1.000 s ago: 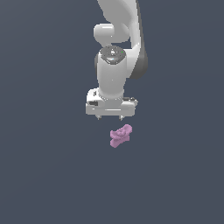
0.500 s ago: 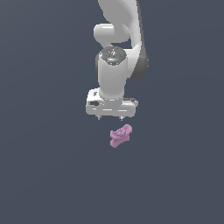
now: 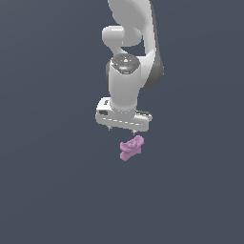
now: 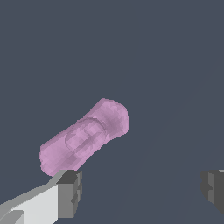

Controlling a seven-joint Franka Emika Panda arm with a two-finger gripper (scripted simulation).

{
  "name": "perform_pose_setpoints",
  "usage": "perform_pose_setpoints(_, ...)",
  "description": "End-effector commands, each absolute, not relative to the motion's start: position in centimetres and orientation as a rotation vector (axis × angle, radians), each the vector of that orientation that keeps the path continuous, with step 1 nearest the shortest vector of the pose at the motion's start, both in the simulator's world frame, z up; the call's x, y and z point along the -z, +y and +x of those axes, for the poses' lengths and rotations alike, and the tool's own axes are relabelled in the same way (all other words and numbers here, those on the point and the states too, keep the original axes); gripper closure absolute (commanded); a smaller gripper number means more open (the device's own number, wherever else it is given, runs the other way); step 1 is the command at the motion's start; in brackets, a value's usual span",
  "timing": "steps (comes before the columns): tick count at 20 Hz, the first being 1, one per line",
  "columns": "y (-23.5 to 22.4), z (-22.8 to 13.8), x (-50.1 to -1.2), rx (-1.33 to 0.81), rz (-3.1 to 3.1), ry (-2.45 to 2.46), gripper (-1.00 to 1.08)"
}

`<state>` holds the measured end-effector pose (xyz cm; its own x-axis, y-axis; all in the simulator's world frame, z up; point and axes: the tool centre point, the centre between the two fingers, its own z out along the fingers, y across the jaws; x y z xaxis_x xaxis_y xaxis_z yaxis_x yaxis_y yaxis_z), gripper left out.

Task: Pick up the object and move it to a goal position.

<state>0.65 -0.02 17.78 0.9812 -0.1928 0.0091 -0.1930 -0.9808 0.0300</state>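
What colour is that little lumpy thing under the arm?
The object is pale pinkish-purple, clearest in the wrist view.

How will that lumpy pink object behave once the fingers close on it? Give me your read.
The object looks rigid, so it probably won't flex. Its knobbly lobes offer uneven contact, so it may twist or slip between the flat pads. It is much smaller than the open gripper, so likely light. Elongated in the wrist view, it could pivot if squeezed off-centre.

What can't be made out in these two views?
- Exterior view: the gripper fingers are tiny stubs under the white hand; their gap is too small to read.
- Wrist view: the fingers are cut off by the frame edge.
- Both views: no goal marker shows.
- Wrist view: the pink object has its underside hidden.
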Motion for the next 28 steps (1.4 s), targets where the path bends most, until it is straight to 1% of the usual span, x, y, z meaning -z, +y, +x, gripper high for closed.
perform_pose_setpoints(1, 0.3, 0.8, -17.6, -0.01, 3.089, -0.389, -0.92)
perform_pose_setpoints(28, 3.7, 2.7, -15.2, -0.003, 2.8, -1.417, -0.92)
